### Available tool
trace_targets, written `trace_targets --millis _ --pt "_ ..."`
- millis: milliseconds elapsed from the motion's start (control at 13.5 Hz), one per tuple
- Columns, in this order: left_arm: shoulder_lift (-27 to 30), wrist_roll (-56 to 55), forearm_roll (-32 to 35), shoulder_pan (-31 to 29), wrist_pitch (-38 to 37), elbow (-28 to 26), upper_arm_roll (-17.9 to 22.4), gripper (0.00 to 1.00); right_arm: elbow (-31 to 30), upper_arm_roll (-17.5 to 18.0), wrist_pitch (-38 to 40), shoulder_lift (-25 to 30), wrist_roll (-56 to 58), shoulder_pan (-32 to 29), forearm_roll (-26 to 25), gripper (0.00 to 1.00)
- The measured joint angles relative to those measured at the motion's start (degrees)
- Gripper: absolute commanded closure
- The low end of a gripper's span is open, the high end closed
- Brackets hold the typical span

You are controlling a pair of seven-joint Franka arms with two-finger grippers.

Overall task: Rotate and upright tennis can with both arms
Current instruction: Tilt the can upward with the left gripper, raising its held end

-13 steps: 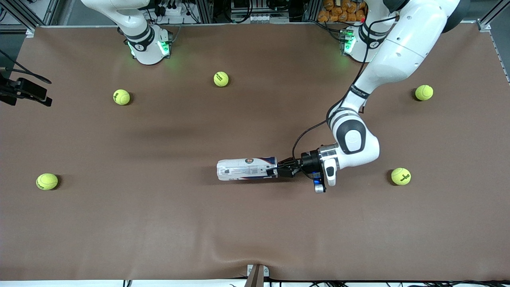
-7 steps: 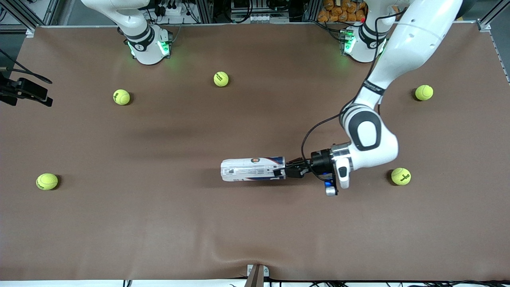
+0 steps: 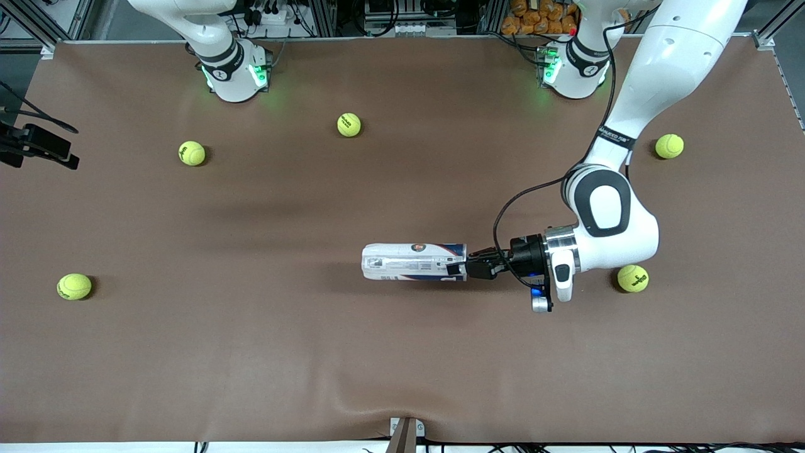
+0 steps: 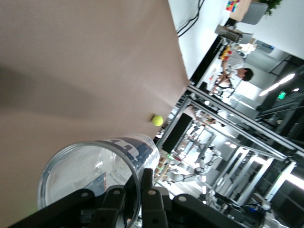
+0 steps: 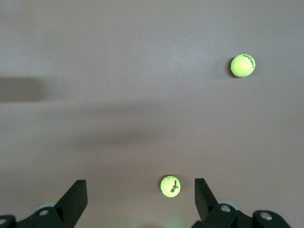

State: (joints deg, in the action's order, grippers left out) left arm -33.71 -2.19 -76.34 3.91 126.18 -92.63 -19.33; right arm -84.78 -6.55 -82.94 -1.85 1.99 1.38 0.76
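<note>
The can [image 3: 414,262] is being held on its side in the air above the bench [image 3: 402,365], near the middle, with its open mouth turned toward the left arm's end. The left jaws [image 3: 466,267] are being held pressed together on the rim of that mouth: in the left wrist view one finger [image 4: 148,199] is seen outside the clear wall and the other inside it, so the thin plastic edge is being pinched between them. The can [image 4: 97,171] is seen to be empty, with no balls inside.

The can is judged to be light, since nothing is being carried in it. Its wall is thin clear plastic, so some flex is to be expected under a hard squeeze, and the smooth label is likely to be slippery. A pinch on the rim alone is judged weak against twisting, because the whole length of the can is hanging out past the jaws. A hold on the closed end, or across the body close ahead of the left jaws, is thought to be the better place for a second grip while the can is being tipped upright.

The right jaws [image 5: 141,199] are being kept spread wide and empty, waiting high over bare bench and one ball [image 5: 170,186], well apart from the can. Other balls [image 3: 632,278] are lying scattered around the bench.
</note>
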Motion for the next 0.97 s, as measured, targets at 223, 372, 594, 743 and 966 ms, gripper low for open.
trace_targets --millis 223,372,594,743,966 --pt "0.17 -1.01 4.3 0.09 -0.06 0.06 -0.12 1.0 -0.01 0.06 0.0 0.0 -0.1 -0.01 0.0 0.0" --pt "0.22 -2.63 6.74 0.2 -0.06 0.28 -0.21 1.0 -0.02 0.14 0.0 0.0 -0.14 0.0 0.02 0.0" --pt "0.44 -6.63 11.04 0.79 -0.07 1.9 -0.34 1.0 -0.11 0.19 -0.01 0.0 -0.14 0.0 0.02 0.0" --pt "0.56 -8.55 14.66 1.22 -0.08 2.7 -0.55 1.0 -0.17 0.39 -0.03 0.0 -0.15 0.02 0.03 0.0" --pt "0.56 -10.43 17.68 2.26 -0.11 3.51 -0.97 1.0 -0.25 0.43 -0.04 0.0 -0.16 0.02 0.04 0.0"
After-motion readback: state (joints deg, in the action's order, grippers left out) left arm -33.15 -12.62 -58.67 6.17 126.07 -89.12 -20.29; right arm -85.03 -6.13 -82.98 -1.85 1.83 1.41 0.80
